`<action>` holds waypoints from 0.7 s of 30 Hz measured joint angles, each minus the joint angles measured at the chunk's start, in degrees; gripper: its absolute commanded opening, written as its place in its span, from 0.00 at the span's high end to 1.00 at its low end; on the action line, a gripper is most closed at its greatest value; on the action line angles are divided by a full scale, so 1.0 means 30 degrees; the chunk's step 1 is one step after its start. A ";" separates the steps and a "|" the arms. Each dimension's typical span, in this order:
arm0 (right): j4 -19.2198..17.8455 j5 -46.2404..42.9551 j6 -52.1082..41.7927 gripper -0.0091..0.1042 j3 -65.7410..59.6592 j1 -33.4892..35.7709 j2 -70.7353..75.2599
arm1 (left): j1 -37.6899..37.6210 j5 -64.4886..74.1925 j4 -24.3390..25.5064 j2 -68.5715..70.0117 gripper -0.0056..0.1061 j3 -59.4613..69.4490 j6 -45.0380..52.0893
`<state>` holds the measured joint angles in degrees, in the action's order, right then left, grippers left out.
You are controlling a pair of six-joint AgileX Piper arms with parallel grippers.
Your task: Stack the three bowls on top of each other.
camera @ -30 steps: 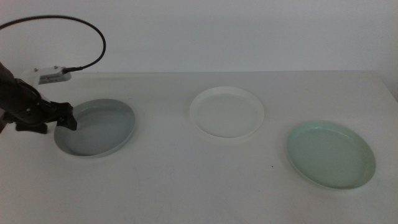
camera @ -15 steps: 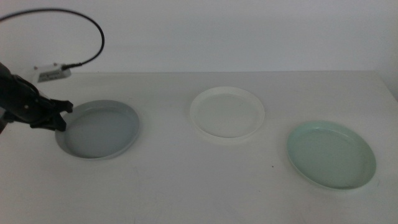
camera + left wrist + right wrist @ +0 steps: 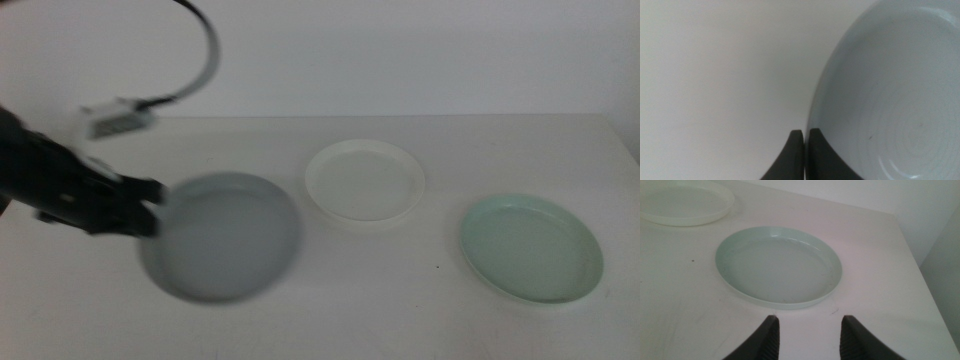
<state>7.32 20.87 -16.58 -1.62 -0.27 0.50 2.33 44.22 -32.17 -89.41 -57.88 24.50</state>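
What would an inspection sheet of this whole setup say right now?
Surface: white table, bare around the bowls.
Job's things: grey bowl blurred in the left gripper's hold; white bowl and mint green bowl lie separately; nothing stacked.
Clutter: nothing seen.
Grippers: left gripper shut on the grey bowl's rim; right gripper open, near the mint green bowl.
Cables: black cable loops above the left arm.
Surroundings: plain white wall.

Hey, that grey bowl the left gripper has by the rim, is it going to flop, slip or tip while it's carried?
The grey bowl probably stays stiff: it keeps its round shape though the left gripper pinches only one rim edge. Held off-centre like that, it may sag or pivot. Its smooth, glazed-looking surface suggests it could slip between the fingers.
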 measured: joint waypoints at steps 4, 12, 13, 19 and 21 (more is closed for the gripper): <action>0.0000 0.0000 0.0000 0.63 0.0000 0.0000 0.0000 | -0.3338 -0.1058 -0.0081 -0.0154 0.95 0.0723 -0.1137; 0.0000 0.0000 0.0000 0.63 0.0000 0.0000 0.0000 | -0.8740 -0.4087 -0.0246 -0.1939 0.95 0.0827 -0.3038; 0.0000 0.0000 0.0000 0.63 0.0000 0.0000 0.0000 | -0.9192 -0.4417 -0.0302 -0.2221 0.95 0.0827 -0.3170; 0.0000 0.0000 0.0000 0.63 0.0000 0.0000 0.0000 | -1.0852 -0.6781 -0.1213 -0.3793 0.95 0.0827 -0.3449; 0.0000 0.0000 0.0000 0.63 0.0000 0.0000 0.0000 | -1.1026 -0.7384 -0.1579 -0.4213 0.95 0.0827 -0.3502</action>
<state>7.32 20.87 -16.58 -1.62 -0.27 0.50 -30.74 22.07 -36.91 -102.05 -55.40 13.99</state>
